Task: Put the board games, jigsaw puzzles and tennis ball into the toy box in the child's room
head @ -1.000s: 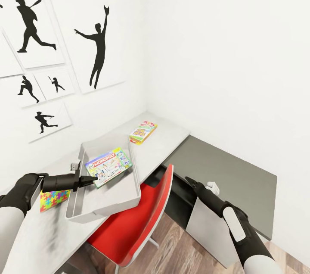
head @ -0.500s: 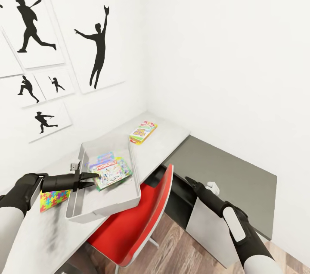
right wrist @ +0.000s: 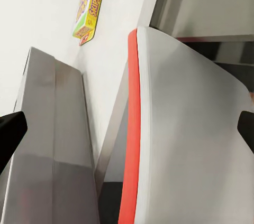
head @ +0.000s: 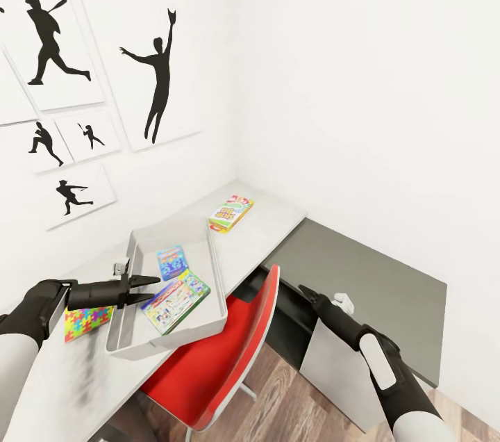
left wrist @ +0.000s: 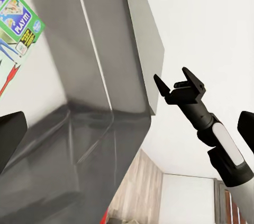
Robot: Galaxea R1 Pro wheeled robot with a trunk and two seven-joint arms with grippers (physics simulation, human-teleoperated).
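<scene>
Released since a second ago, the Monopoly board game (head: 176, 294) no longer hangs from the left gripper (head: 154, 286) over the toy box (head: 217, 268); it now lies flat on the box floor near the front wall, beside a smaller colourful box (head: 171, 261) lying toward the back. The left gripper hovers over the near left rim of the toy box, its fingers spread and pinching nothing. The toy box, a grey open tray with sloping walls, stands on the table (head: 271, 219) near its front edge; in the left wrist view its inner wall (left wrist: 100, 49) shows with a corner of the board game (left wrist: 18, 18) at the edge of the picture. A yellow Skip-Bo game (head: 230, 212) lies on the table toward the far right corner, well apart from the toy box, and shows in the right wrist view as well (right wrist: 91, 7). A jigsaw puzzle (head: 87, 320) with bright interlocking pieces lies on the table beside the left wall of the toy box, partly hidden by the left arm. The right gripper (head: 303, 290) hangs in front of the table above the red chair (head: 215, 365), with its fingers (left wrist: 180, 84) spread and holding nothing. Baseball silhouettes (head: 156, 74) hang on the wall behind the table.
</scene>
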